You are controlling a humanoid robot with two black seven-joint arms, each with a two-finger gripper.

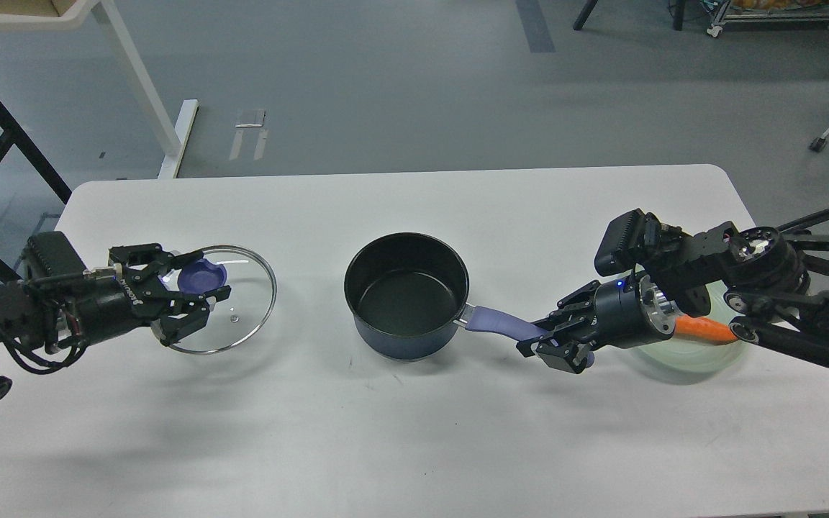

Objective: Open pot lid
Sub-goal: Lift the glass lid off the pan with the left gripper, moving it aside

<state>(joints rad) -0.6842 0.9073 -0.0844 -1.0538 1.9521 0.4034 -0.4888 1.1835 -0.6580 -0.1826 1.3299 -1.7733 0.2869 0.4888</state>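
The pot (pixel 407 295), a dark navy saucepan with a black inside, stands uncovered at the table's middle. Its purple-blue handle (pixel 497 321) points right. My right gripper (pixel 555 339) is shut on the end of that handle. The pot lid (pixel 245 302), clear glass with a steel rim, is held up off the table to the left of the pot, well apart from it. My left gripper (pixel 206 275) is over the lid with its fingers closed on the purple-blue knob (pixel 202 274), gripping it.
A pale green glass dish (pixel 702 356) holding an orange carrot (pixel 702 329) sits under my right arm near the table's right edge. The white table (pixel 414 432) has bare room in front and behind the pot. Table legs and frames stand on the floor beyond.
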